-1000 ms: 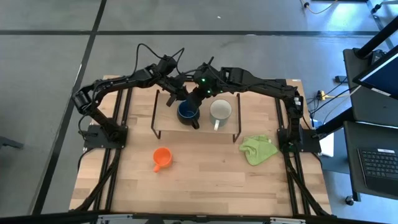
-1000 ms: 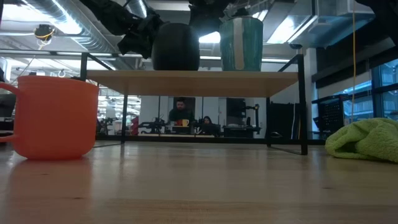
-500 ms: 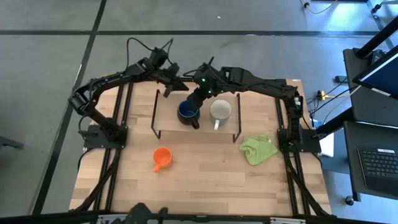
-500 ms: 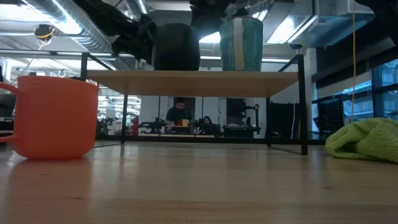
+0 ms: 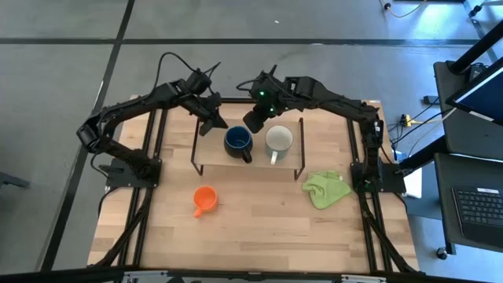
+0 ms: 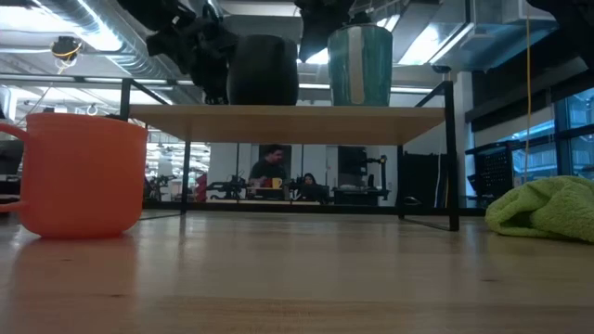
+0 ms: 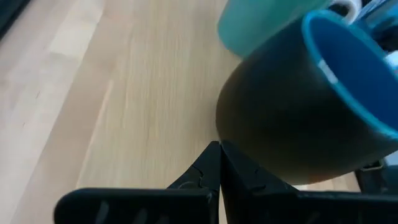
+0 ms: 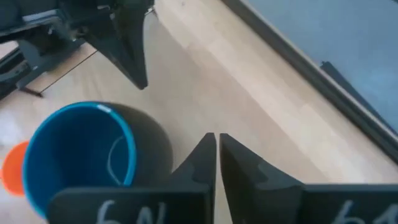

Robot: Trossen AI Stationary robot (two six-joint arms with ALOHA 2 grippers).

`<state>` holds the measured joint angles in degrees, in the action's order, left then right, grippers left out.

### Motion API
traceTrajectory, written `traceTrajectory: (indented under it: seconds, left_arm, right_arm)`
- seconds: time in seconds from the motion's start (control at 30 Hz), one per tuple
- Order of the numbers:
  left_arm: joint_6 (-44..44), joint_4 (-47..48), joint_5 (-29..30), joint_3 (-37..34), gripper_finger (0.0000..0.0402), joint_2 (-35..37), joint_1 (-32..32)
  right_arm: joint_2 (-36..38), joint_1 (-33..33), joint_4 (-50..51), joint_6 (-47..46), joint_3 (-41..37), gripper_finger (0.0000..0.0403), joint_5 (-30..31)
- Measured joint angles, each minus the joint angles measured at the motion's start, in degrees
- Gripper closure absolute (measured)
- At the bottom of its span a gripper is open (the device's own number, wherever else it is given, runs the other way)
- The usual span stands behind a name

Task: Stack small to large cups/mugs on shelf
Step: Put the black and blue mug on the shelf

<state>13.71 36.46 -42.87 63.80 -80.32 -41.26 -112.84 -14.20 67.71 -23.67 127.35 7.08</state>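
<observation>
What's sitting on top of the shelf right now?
On the shelf stand the dark blue mug and the white mug, side by side. The orange mug is not there; it sits on the table. The shelf surface beneath the mugs is bare.

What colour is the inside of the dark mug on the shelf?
Bright blue inside the dark handled mug, clearest in the right wrist view.

I see an orange mug point(image 5: 204, 199), a dark mug point(image 5: 237, 141) with blue interior, a white mug point(image 5: 278, 141), a lime-green cloth point(image 5: 327, 190), and a pale wood shelf point(image 5: 211, 151).
</observation>
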Motion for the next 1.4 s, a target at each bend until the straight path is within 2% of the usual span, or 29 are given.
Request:
traceTrajectory:
  seconds: [0.73, 1.03, 1.4]
  left_arm:
    - [-9.6, 7.3, 4.3, -0.1, 0.0401, 8.4, 7.3]
    - [-12.2, 7.2, 4.8, -0.1, 0.0401, 8.4, 10.4]
    - [-11.9, 5.7, 8.2, -0.1, 0.0401, 8.4, 11.0]
  right_arm:
    - [-0.3, -0.2, 0.9, -0.7, -0.2, 0.0383, -4.3]
    - [-2.3, -1.7, -0.1, 0.0, -0.3, 0.0389, -10.1]
    - [-2.6, -1.6, -0.7, -0.1, -0.3, 0.0389, -15.3]
